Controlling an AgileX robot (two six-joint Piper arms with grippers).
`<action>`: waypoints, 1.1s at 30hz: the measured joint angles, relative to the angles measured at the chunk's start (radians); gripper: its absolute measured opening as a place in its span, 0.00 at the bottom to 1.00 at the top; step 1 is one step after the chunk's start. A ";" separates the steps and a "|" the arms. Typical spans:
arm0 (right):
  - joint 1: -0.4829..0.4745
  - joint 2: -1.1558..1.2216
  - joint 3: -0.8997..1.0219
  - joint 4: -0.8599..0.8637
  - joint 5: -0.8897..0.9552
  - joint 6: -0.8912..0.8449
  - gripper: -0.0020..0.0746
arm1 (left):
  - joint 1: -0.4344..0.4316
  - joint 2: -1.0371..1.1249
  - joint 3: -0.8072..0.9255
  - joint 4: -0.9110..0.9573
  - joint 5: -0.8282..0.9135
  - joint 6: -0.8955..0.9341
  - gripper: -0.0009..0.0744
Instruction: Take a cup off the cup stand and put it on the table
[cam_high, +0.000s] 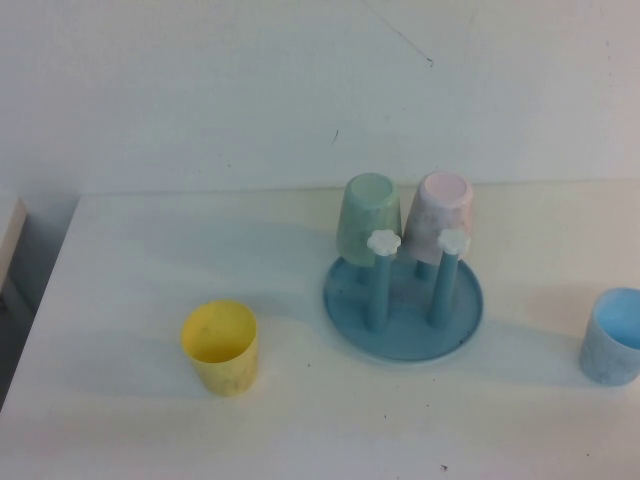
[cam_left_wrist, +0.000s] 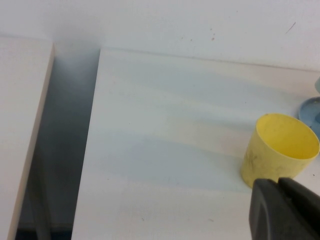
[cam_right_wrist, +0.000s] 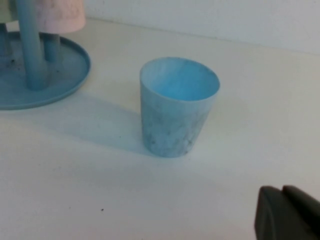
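Observation:
The yellow cup (cam_high: 220, 346) stands upright and open-mouthed on the white table (cam_high: 130, 300), left of the blue cup stand (cam_high: 404, 312). It also shows in the left wrist view (cam_left_wrist: 279, 149). My left gripper (cam_left_wrist: 280, 186) is shut and empty, above and in front of the yellow cup, apart from it. The stand carries a pale green cup (cam_high: 369, 219) and a pink cup (cam_high: 439, 217) upside down on its back pegs; two front pegs with white flower knobs are bare. My right gripper (cam_right_wrist: 283, 192) is shut and empty, near the light blue cup (cam_right_wrist: 177, 106). Neither gripper shows in the high view.
The light blue cup (cam_high: 612, 335) stands upright on the table, right of the stand. The stand's rim (cam_right_wrist: 75, 75) lies beside it in the right wrist view. A gap (cam_left_wrist: 60, 150) separates the table's left edge from another white surface (cam_left_wrist: 20, 125). A white wall stands behind.

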 joint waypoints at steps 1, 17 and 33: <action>0.000 0.000 0.000 0.000 0.000 0.000 0.02 | 0.000 0.000 0.000 0.000 0.000 0.000 0.01; 0.000 0.000 0.000 -0.002 0.002 0.002 0.02 | 0.000 0.000 0.000 0.000 0.000 0.000 0.01; 0.000 0.000 0.000 -0.002 0.002 0.002 0.02 | 0.011 -0.008 0.026 -0.134 -0.010 0.023 0.01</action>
